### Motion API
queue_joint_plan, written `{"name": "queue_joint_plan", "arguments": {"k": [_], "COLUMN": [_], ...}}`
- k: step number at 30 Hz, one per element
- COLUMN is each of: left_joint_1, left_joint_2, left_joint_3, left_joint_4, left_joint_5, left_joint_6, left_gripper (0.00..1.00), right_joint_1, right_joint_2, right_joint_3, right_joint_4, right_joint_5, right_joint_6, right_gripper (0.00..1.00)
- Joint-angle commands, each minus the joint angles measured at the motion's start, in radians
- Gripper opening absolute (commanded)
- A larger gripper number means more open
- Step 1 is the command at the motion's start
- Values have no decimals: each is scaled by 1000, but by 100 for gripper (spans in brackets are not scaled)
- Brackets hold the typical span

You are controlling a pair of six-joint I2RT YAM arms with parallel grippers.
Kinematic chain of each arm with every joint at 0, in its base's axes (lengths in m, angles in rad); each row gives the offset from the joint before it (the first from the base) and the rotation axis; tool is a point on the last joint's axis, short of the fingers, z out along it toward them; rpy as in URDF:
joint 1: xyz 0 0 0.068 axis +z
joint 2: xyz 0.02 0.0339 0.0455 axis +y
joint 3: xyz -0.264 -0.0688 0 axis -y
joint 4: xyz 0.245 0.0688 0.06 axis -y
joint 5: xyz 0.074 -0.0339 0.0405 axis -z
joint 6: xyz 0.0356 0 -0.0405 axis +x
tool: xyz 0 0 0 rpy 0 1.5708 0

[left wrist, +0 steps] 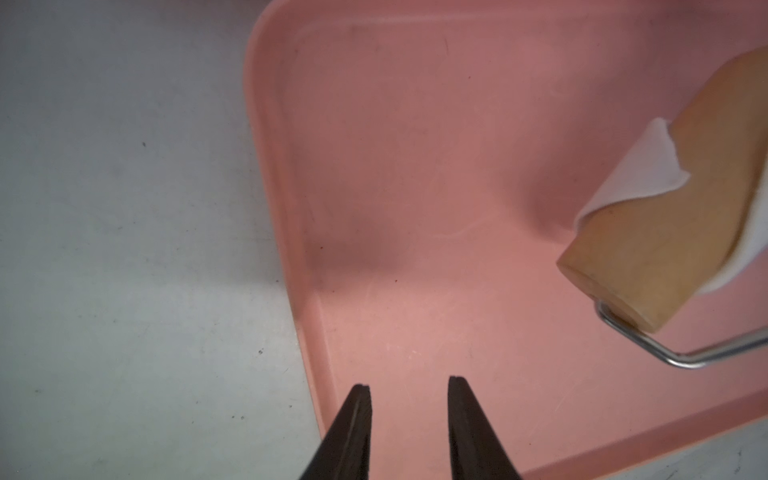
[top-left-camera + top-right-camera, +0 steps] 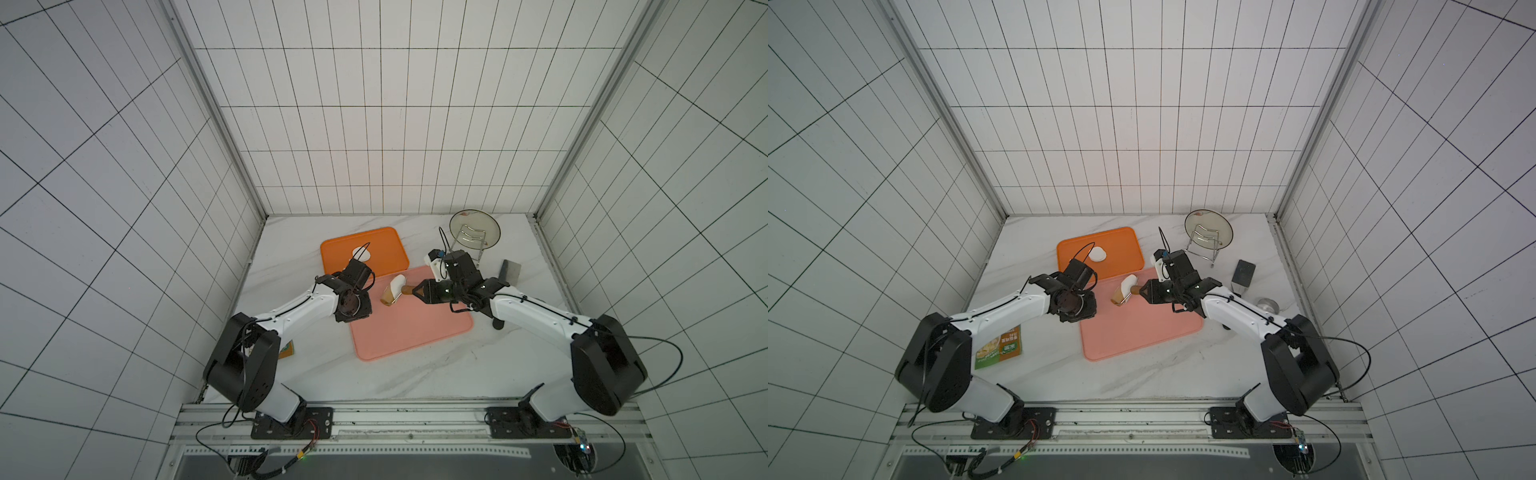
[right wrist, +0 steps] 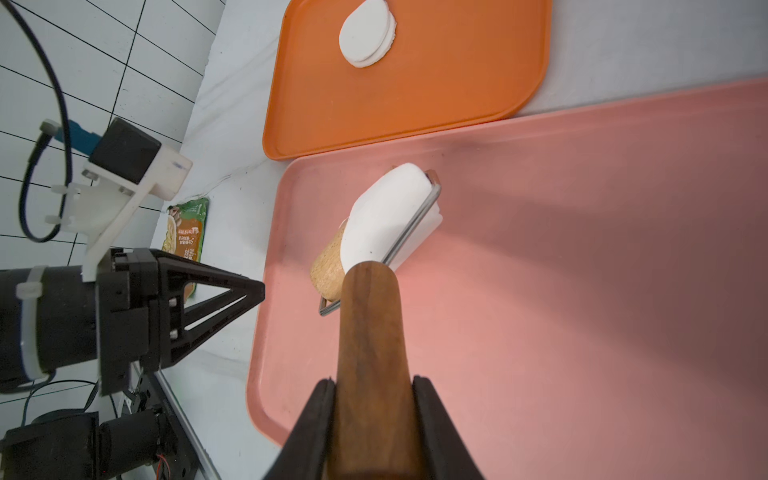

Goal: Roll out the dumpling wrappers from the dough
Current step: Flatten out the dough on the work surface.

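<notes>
Clamping the dark-handled wooden roller point(image 3: 368, 324), the right gripper point(image 3: 374, 380) held it over the pink tray point(image 3: 582, 291), thin white dough point(image 3: 386, 216) clinging round its drum point(image 3: 328, 272), apparently uncut. The left gripper point(image 1: 409, 382) hung empty, jaws apart. Round white wrappers point(image 3: 365, 37) lay stacked on the orange tray point(image 3: 457, 91).

white tiled walls point(image 2: 395, 124) on three sides, dark grout. pale marbled tabletop point(image 2: 415, 374). metal rail point(image 2: 415, 417) along near edge, possibly aluminium. even light.

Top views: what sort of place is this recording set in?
Probably a mock kitchen robot cell: tiled walls, marble-look counter, and a roller wrapped in dough.
</notes>
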Motion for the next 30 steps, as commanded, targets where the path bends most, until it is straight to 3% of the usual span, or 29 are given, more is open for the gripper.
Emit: {"name": "queue_joint_plan", "arguments": {"k": [1,12,22,30], "left_joint_1": [3,21,18,13], "left_joint_2": [6,-2,12,10], "left_joint_3": [23,5,29,24], "left_joint_4": [18,28,23,25], "left_joint_5": [-3,4,15,14], "left_joint_6": [13,16,23,17], "left_gripper": [32,32,32,32], "right_joint_1": [9,-86,-51,-39], "right_joint_2": [31,-212,-140,-182], "right_joint_3": [-3,-195,-77,24], "right_joint_4": [87,-163,-180,-356], "right_joint_5": [-36,60,43,90], "right_joint_6": [3,-53,-49,-81], "right_gripper": [0,0,0,0]}}
